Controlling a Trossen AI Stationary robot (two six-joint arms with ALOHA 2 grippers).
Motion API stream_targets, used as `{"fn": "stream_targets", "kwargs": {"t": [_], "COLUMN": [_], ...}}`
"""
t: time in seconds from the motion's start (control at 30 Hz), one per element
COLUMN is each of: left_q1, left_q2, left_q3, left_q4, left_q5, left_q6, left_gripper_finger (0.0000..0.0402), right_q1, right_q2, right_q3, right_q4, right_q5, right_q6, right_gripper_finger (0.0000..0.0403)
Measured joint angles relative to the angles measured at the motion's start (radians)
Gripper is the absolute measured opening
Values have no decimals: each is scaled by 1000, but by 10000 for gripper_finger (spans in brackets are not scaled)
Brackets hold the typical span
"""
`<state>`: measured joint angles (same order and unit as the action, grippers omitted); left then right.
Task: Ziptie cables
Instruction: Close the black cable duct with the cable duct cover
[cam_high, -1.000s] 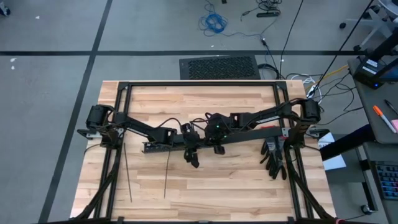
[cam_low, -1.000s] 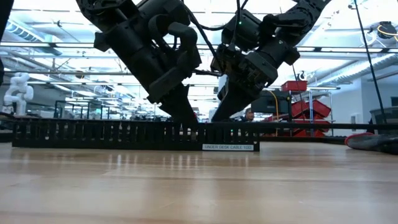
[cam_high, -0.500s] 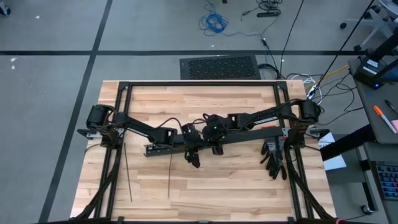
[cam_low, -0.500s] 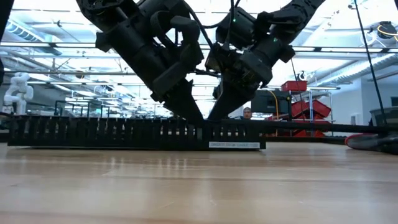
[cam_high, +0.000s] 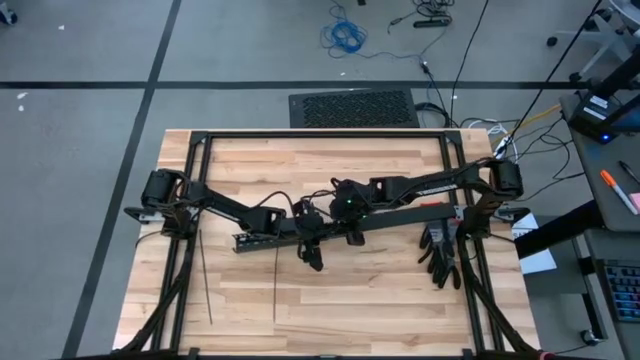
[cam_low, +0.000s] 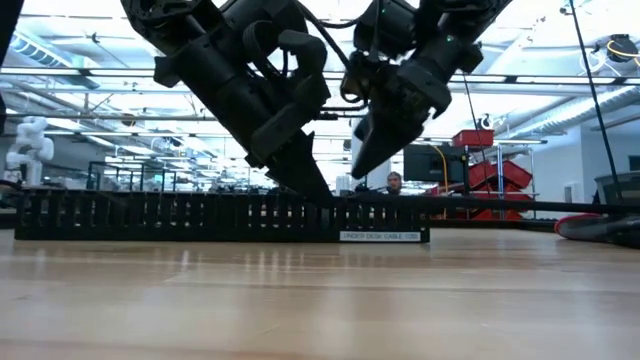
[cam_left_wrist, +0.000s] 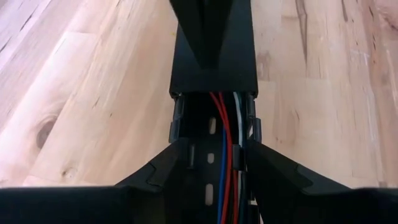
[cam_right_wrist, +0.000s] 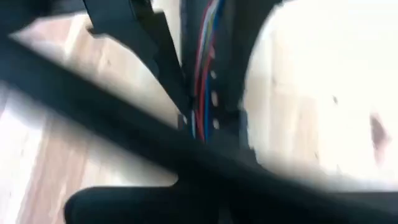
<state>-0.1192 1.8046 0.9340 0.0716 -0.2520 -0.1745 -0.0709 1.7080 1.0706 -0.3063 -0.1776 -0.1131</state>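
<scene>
cables (cam_left_wrist: 227, 149) inside slotted duct (cam_low: 200, 215), left hand (cam_high: 310, 245) pinching duct, right hand (cam_low: 365, 160) pressed together above

Light wood-plank table (cam_high: 330, 300) inside a black frame (cam_high: 320, 134).
Black slotted duct (cam_high: 340, 228) lies across mid-frame; two thin dark zipties (cam_high: 206, 280) lie lower left, apart; black gloves (cam_high: 440, 255) at right edge of the table.
</scene>
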Motion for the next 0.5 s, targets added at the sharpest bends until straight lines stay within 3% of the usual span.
{"fn": "stream_targets", "kwargs": {"t": [0.17, 0.5], "left_q1": [0, 1], "left_q2": [2, 3], "left_q3": [-1, -2], "left_q4": [9, 9], "left_q5": [2, 5], "left_q6": [0, 1], "left_gripper_finger": [157, 157], "right_q1": [8, 14], "right_q2": [-18, -17], "right_q3": [-1, -48], "right_q4": [-122, -101], "right_q5": [29, 48], "right_q6": [18, 49], "right_gripper_finger": [0, 0]}}
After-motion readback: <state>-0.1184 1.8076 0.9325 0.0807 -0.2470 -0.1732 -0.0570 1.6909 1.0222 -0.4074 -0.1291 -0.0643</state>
